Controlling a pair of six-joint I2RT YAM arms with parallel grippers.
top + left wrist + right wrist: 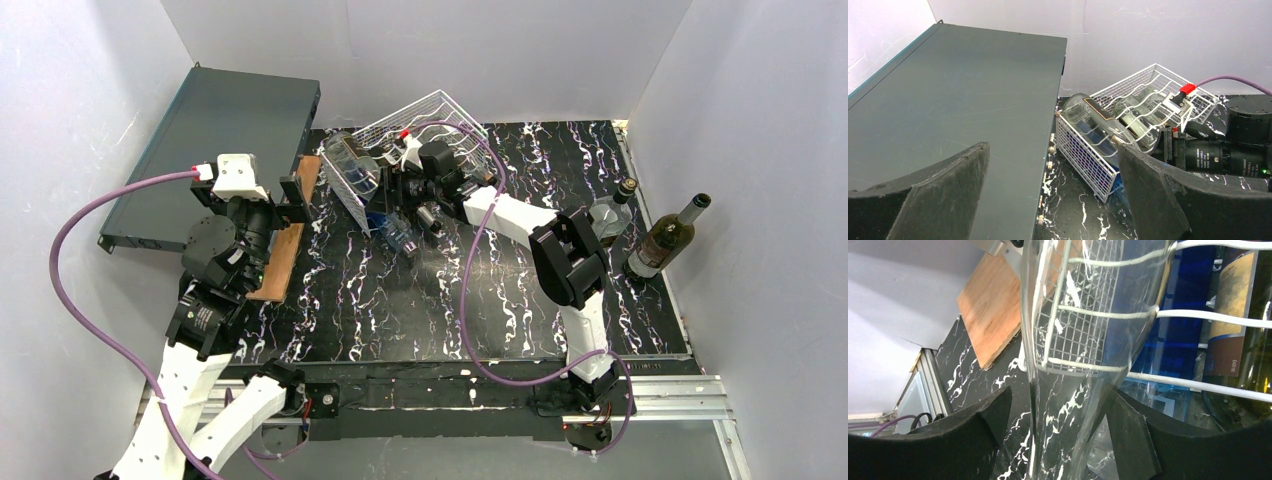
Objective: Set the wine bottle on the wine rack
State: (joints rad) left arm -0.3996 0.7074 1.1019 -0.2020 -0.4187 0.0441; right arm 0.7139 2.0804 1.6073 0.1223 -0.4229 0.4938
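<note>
The white wire wine rack (432, 112) stands tilted at the back of the table, beside the dark box, with several bottles lying in it (1148, 82). A clear glass wine bottle (1073, 430) reaches through the rack's wires (1088, 315). My right gripper (1059, 392) is open around its narrow end, with a gap showing at the left finger (993, 415). From above, the right gripper (408, 192) sits at the rack's front. My left gripper (1052, 147) (250, 192) hangs open and empty near the box edge, left of the rack.
A flat dark grey box (230, 150) lies at the back left, with a wooden board (285, 245) by its right edge. A clear bottle (610, 215) and a dark green bottle (668, 235) stand at the right edge. White walls enclose the table.
</note>
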